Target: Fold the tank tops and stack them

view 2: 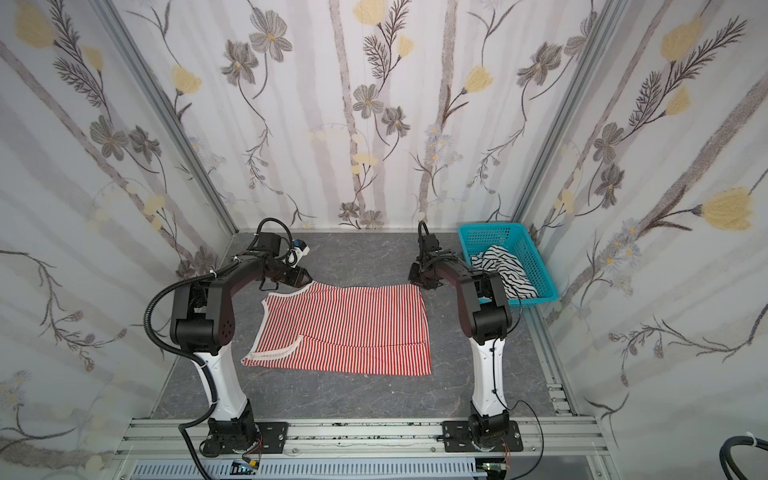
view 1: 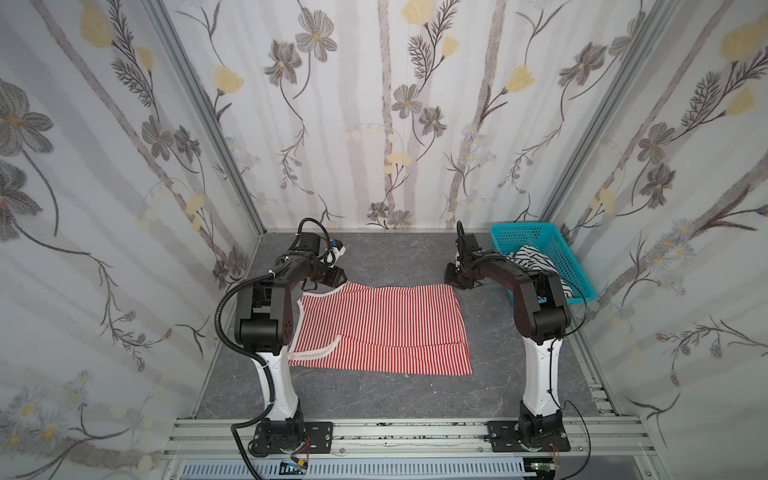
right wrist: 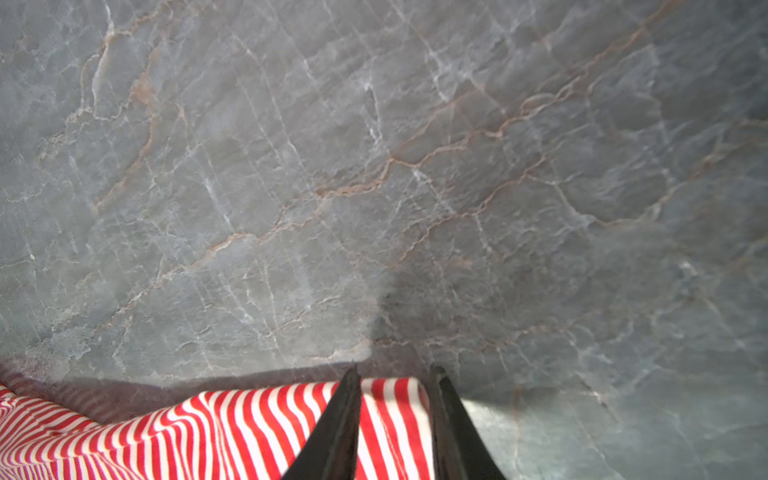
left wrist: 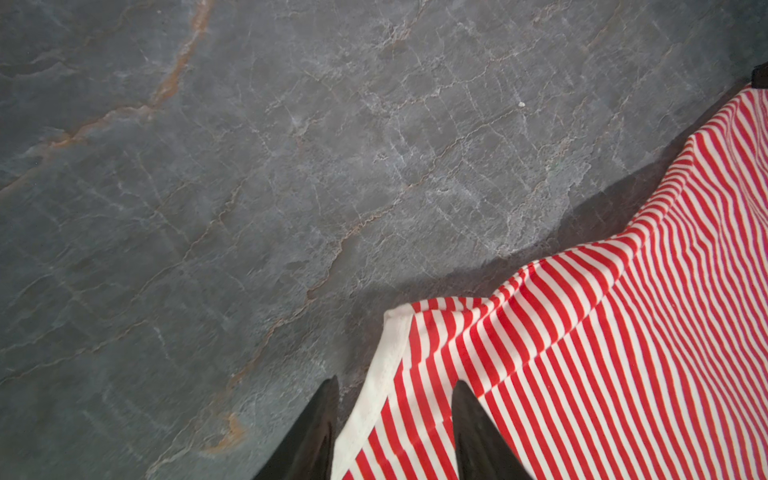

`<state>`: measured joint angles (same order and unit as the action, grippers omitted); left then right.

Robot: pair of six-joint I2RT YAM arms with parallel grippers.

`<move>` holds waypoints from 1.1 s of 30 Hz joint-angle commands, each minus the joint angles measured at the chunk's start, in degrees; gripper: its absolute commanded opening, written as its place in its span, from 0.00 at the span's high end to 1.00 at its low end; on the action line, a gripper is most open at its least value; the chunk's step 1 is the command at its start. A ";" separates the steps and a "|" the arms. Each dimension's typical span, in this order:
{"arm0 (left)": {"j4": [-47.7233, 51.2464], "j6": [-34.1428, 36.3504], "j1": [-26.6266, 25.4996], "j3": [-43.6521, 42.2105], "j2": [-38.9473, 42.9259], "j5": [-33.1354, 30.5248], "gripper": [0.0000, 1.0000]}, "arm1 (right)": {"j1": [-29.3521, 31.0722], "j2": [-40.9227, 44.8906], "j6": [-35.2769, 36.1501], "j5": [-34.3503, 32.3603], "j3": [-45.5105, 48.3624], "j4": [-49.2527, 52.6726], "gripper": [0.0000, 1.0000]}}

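Cloth lies spread in the middle of the grey marbled worktop (view 1: 395,257): the red-and-white tank top (view 1: 382,328) is laid sideways. Its white-trimmed armholes point toward the left edge and its hem toward the right edge. The near strip of the top is folded over on itself, which leaves a crease line along the near side in both top views.

The left gripper (view 1: 332,277) sits at the far left corner of the top. In the left wrist view its fingers (left wrist: 320,419) stand either side of the white trim (left wrist: 388,374). The cloth lies loose between them and they stand wide apart, so this gripper (left wrist: 392,380) is open, not clamped on the top.

The right gripper (view 1: 459,284) is at the far right corner of the top, at the hem. In the right wrist view the striped corner passes between its two fingers (right wrist: 340,419), which stand a narrow gap apart. Whether this gripper (right wrist: 392,368) is pressing the cloth cannot be told.

The black-and-white tank top (view 1: 530,257) lies crumpled in the teal perforated basket (view 1: 523,227), which stands in the far right corner of the worktop, well apart from the red-and-white one.
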<state>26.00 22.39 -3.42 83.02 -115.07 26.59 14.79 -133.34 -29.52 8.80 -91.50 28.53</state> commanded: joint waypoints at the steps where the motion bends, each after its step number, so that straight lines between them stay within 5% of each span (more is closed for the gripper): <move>1: -1.21 -0.75 -0.25 -0.05 -0.08 0.13 0.54 | 0.15 -0.59 0.25 -0.07 -0.68 -0.28 0.73; 6: -1.40 -1.46 -0.35 -0.05 -0.36 0.31 0.54 | 0.49 0.06 0.84 0.12 -0.73 0.21 0.95; 9: -1.39 -1.50 -0.51 0.12 -0.64 0.16 0.58 | 0.49 1.74 1.30 0.92 0.58 -0.90 1.00; 18: -1.39 -1.67 -2.37 2.23 -4.54 -2.03 0.70 | 1.20 6.03 1.07 1.84 3.64 -3.21 1.00; 30: -1.53 -3.15 -2.47 4.97 -8.31 -2.57 0.61 | 1.47 6.97 1.26 2.10 4.40 -3.49 1.00; 33: -1.39 -2.71 -2.54 4.28 -8.24 -1.59 0.68 | 1.47 6.67 1.22 2.18 4.31 -3.55 1.00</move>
<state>24.82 19.49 -5.91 87.77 -123.15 24.18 16.16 -126.98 -28.80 10.33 -87.18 27.07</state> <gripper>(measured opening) 0.349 0.048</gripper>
